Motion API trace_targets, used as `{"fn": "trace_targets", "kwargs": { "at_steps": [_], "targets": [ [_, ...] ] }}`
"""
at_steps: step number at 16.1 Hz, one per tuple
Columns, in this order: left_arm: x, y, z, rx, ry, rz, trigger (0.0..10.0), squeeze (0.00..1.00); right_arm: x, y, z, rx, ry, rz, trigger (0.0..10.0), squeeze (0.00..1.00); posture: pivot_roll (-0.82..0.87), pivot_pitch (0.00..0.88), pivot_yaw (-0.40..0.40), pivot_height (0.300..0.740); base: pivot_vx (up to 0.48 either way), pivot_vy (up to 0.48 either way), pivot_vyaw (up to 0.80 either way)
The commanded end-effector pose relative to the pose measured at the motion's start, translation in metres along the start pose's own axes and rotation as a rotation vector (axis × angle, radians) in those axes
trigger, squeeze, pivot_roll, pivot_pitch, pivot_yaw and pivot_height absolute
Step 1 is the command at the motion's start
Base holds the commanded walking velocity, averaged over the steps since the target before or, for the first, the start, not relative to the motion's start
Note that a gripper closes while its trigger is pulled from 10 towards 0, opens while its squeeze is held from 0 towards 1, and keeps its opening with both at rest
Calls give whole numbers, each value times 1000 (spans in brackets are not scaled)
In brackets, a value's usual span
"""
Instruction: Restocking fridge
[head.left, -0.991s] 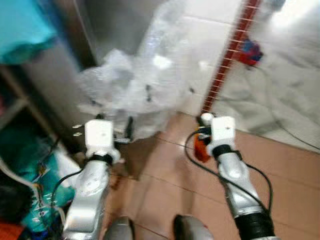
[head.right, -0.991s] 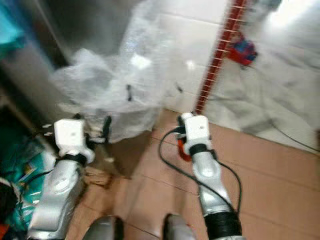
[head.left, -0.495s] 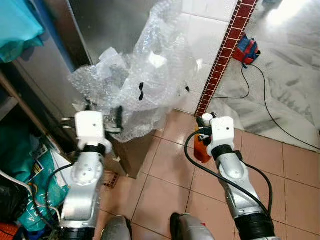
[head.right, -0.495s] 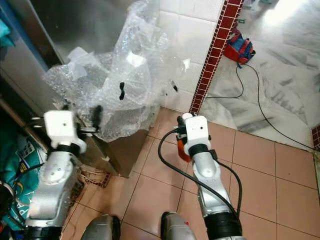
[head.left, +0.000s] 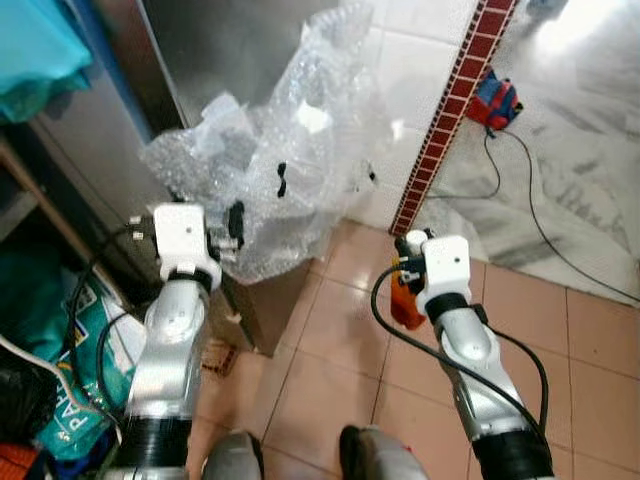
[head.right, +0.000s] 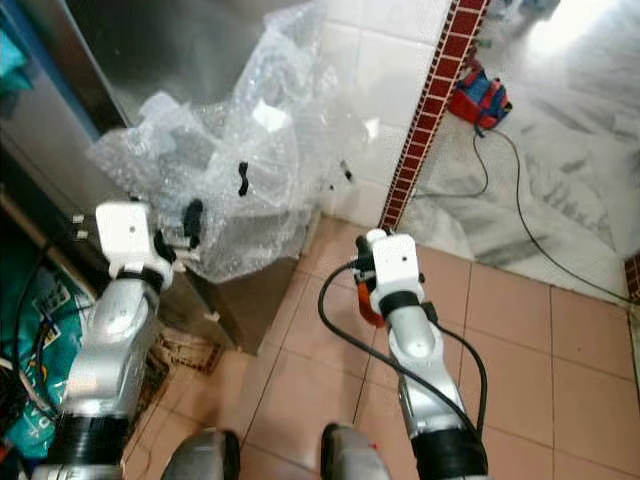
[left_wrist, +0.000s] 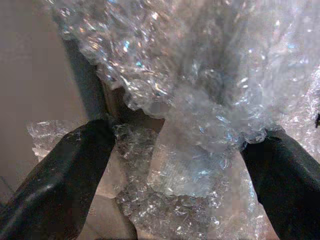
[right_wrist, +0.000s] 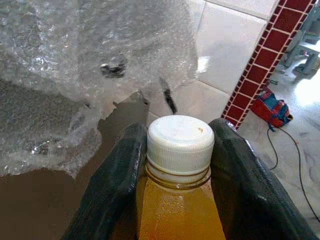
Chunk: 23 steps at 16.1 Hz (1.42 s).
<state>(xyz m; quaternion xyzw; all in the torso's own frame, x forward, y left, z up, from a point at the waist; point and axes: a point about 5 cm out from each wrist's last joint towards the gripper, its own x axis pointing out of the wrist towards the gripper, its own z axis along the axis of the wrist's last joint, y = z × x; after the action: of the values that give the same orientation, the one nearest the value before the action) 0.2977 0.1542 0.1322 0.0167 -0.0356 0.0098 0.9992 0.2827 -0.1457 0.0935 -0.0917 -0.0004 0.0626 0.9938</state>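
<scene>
bottle (right_wrist: 179, 190): white cap, orange liquid, probably juice | right gripper (right_wrist: 177, 150) clamped

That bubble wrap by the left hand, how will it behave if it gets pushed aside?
The bubble wrap looks crumpled and thin, so it should probably give way floppily. It likely weighs little for its bulk. Hanging loosely on the steel fridge door, it may snag the open left hand.

Head stereo pair looks steeply down over both arms at tiled floor (head.left: 330, 370); both share bubble wrap (head.left: 280, 170), red brick strip (head.right: 425, 110). Wrist cameras sit very close: left against wrap, right behind bottle cap (right_wrist: 180, 142).
</scene>
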Motion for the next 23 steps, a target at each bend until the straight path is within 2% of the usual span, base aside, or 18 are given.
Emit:
{"fn": "trace_targets", "kwargs": {
  "at_steps": [1,4,7,8,11,16,18,20,23],
  "targets": [
    [9,8,0,-1,1,32,10000,0,-4,-7,5,-19,-18,-11,10000,0,55,152,-4,740,0,0,0],
    [22,6,0,-20,8,5,10000,0,-8,-12,4,-31,-8,-19,10000,0,45,153,-4,740,0,0,0],
    [28,-8,0,-90,15,-114,10000,0,-6,-7,5,-25,-11,-3,10000,0,52,148,-7,740,0,0,0],
    [27,-15,0,-143,27,-187,10000,0,-6,-5,5,-19,-9,5,10000,0,57,146,-7,740,0,0,0],
    [16,-40,-8,-192,100,-495,10000,0,-7,1,2,2,11,53,10000,0,57,145,-5,740,0,0,0],
    [20,-38,-8,-187,95,-505,10000,0,-10,2,0,4,21,63,10000,0,53,144,-3,740,0,0,0],
    [17,-43,-7,-191,102,-567,10000,0,-11,0,1,-10,13,48,10000,0,54,143,-6,740,0,0,0],
    [5,-56,-9,-221,139,-732,10000,0,-12,-6,0,-37,11,13,10000,0,52,141,-8,740,0,0,0],
    [-1,-63,-13,-190,158,-771,10000,0,-13,-7,0,-41,10,7,10000,0,54,140,-8,740,0,0,0]
  ]
}}
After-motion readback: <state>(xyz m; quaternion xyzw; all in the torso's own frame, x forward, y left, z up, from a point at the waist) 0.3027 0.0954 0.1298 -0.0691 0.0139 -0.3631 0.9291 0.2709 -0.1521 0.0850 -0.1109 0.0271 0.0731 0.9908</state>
